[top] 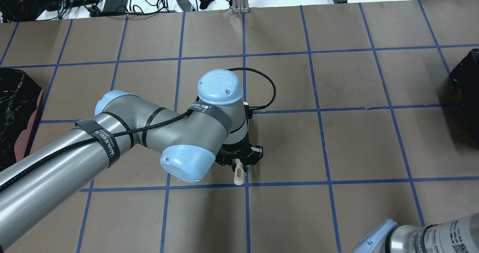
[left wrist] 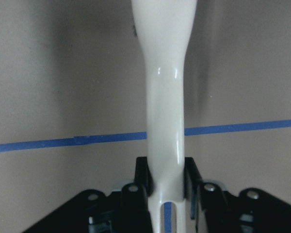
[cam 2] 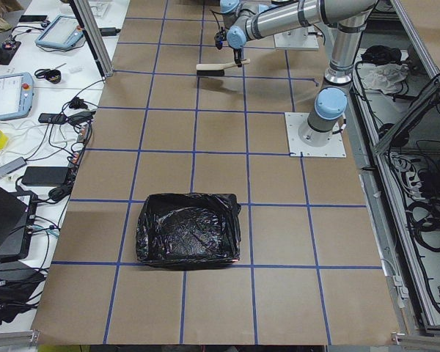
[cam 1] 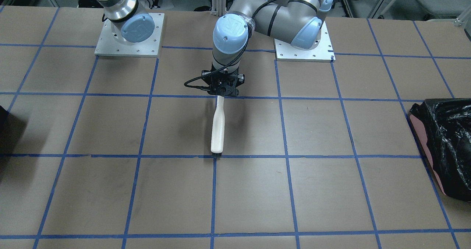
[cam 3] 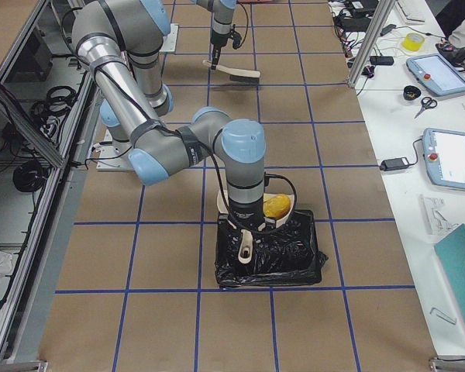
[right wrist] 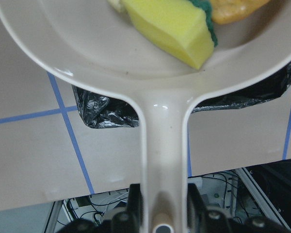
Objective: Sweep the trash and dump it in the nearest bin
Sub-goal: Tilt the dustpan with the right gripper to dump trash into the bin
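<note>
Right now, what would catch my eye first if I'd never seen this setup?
First the dustpan, held by the right gripper over the edge of the black bin at the table's end; it carries a yellow sponge and an orange lump. Next, the white-handled brush, clamped in the left gripper at the table's middle.

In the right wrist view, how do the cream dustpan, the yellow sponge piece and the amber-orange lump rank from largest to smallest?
1. cream plastic dustpan
2. yellow sponge piece with green backing
3. glossy amber-orange lump, but the frame edge cuts it off, so this rank is unsure
</note>
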`<move>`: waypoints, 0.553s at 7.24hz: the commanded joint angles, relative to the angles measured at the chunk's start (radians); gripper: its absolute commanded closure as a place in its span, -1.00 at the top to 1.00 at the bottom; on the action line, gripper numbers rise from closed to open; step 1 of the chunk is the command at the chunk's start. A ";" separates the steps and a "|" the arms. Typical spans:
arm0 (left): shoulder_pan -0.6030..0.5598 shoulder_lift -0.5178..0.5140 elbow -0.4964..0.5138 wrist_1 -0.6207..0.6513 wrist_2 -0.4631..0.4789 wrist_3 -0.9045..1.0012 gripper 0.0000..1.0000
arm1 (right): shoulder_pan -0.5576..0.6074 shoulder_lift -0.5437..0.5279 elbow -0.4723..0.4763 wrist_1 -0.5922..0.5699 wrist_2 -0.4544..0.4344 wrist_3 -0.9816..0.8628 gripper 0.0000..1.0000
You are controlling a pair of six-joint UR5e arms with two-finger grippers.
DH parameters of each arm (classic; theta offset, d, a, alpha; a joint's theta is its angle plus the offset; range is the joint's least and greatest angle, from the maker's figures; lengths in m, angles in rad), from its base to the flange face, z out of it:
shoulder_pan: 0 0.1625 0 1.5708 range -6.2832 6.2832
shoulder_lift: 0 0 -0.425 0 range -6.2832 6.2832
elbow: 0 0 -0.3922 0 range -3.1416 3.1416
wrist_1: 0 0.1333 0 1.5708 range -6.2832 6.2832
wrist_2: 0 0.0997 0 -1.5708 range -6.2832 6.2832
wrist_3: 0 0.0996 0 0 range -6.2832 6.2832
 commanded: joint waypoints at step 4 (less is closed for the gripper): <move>-0.027 0.008 -0.036 0.008 -0.016 -0.004 -1.00 | -0.022 0.112 -0.109 -0.013 -0.008 -0.042 -1.00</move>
